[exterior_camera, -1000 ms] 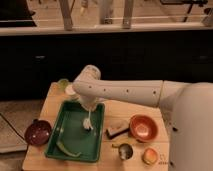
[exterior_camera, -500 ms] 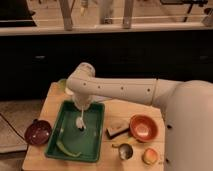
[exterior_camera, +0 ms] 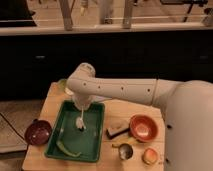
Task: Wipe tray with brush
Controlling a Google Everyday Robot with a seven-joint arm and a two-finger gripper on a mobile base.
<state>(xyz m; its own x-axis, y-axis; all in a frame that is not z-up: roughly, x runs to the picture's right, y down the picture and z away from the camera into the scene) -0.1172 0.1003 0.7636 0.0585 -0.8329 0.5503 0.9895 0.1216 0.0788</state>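
The dark-green tray (exterior_camera: 93,145) lies on the wooden table at the left of centre. My white arm reaches in from the right, and my gripper (exterior_camera: 80,108) hangs over the tray's middle. A slim pale brush (exterior_camera: 80,121) points down from the gripper, with its whitish tuft on the tray floor near the centre. A curved green strip (exterior_camera: 68,149) lies in the tray's near left part.
A round maroon bowl (exterior_camera: 38,132) sits left of the tray. A dark block with pale top (exterior_camera: 116,130), an orange bowl (exterior_camera: 144,127), a small metal cup (exterior_camera: 125,150) and a fruit-like object (exterior_camera: 149,156) lie to the right. A green item (exterior_camera: 62,85) sits behind the arm.
My arm has swung left over the tray, then the brush tuft has stayed still. The other objects have not moved.
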